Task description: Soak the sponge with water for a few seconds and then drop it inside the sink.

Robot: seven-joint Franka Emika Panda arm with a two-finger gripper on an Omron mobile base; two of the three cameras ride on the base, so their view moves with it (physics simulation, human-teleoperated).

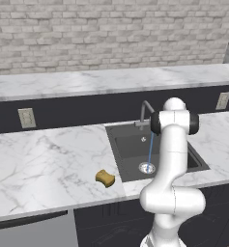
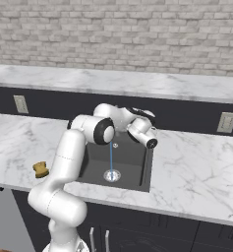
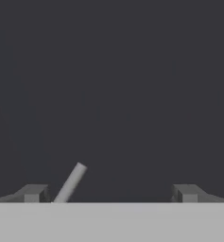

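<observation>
Risk first, from the near side. Sponge point(image 1: 105, 178) not yet picked up: lying on the marble surface point(image 1: 48, 159) close to its front edge, just left of the sink point(image 1: 130, 144), apart from the arm. Small, mustard-yellow, roughly rectangular, with a darker brownish side; looks soft and light. A sloppy approach from above could nudge it along the surface or off the front edge. A pinch on a corner rather than across the body could squash it and let it slip on the way to the basin.

Further in, arm folded over the sink, with the claw point(image 3: 111, 194) spread wide and holding nothing, two dark finger tips well apart against the dark wall panel. A thin grey rod, probably the faucet point(image 1: 145, 112), close to one tip in the hand view. Hazard here: a swing toward the sponge could clip the gooseneck, since the wrist hangs just beside it.

Water point(image 1: 150, 150) running as a thin, straight, pale-blue stream down to the round silver drain point(image 1: 146, 168). Narrow target: easy to hold the sponge beside the stream rather than in it, leaving it dry. Early release over the rim could land it back on the surface rather than in the basin.
</observation>
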